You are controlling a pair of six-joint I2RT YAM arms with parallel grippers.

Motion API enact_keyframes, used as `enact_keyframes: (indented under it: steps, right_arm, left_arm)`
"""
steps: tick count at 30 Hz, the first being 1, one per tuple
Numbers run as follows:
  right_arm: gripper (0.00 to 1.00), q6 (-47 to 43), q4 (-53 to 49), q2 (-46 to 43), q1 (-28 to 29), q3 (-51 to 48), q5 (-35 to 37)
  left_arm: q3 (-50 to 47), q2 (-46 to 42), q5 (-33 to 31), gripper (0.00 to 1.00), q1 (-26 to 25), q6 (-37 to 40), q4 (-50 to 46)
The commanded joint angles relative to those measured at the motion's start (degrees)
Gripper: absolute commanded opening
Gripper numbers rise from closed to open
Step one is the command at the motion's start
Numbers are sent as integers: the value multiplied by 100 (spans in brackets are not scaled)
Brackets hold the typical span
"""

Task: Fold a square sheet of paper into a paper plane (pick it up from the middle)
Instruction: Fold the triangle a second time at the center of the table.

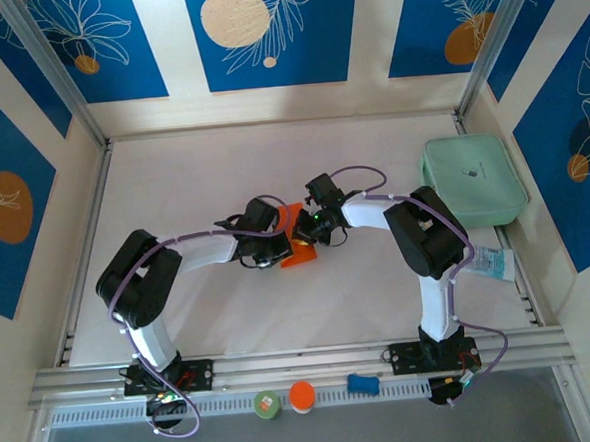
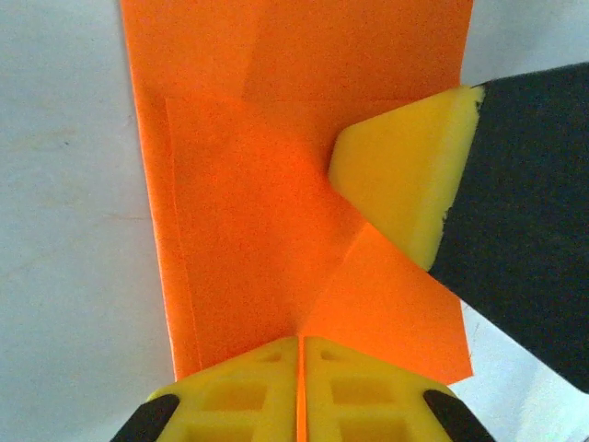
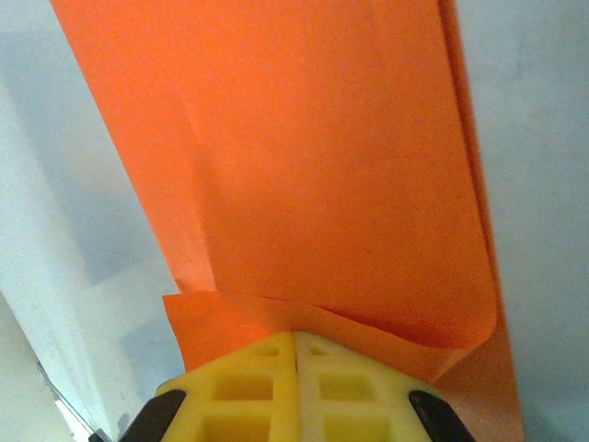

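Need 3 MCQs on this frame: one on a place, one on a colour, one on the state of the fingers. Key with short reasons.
1. In the top view, the mint-green case sits on the table at:
A) the far right
B) the centre
C) the near left

2. The pads of the left fingers are:
A) black
B) yellow
C) white

3. Against the orange paper, the right fingers are:
A) spread wide above it
B) shut on its edge
C) off to one side, apart from it

Key:
1 A: the case lies at the table's far right edge.
2 B: the left wrist view shows yellow pads.
3 B: the right wrist view shows the pads pressed together where the paper's edge runs in.
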Motion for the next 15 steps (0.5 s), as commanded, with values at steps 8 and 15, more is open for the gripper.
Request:
enact_keyframes:
  steps: [8, 15]
  right_arm:
    - [2, 46, -938, 589, 20, -209, 698]
    - [2, 46, -963, 600, 16, -208, 690]
  left_arm:
    - [-203, 110, -44, 10, -40, -62, -1]
    - [-211, 153, -75, 9, -41, -31, -30]
